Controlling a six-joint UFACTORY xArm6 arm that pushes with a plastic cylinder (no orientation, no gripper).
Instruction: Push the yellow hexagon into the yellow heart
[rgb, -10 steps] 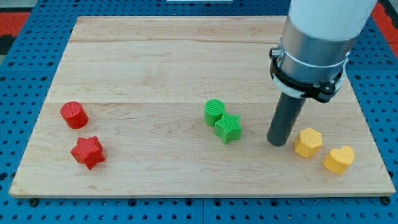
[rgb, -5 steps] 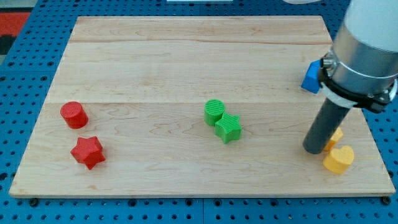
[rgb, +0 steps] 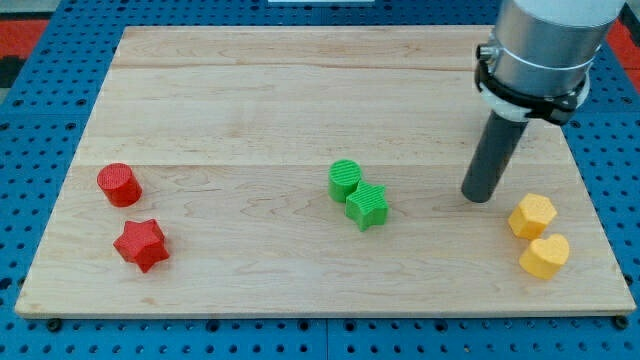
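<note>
Now my tip (rgb: 477, 197) sits upper-left of the yellow hexagon (rgb: 531, 216), apart.

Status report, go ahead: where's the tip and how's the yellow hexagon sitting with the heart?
My tip off the blocks, up-left of the yellow hexagon. Hexagon sits against the yellow heart, just above it. Nothing between them.

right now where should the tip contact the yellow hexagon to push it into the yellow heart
No grip is possible with a rod, so push. Set my tip on the yellow hexagon's upper face, the side away from the yellow heart, and push toward the view's bottom, slightly right. The two look nearly or already touching, so probably little travel is needed.
</note>
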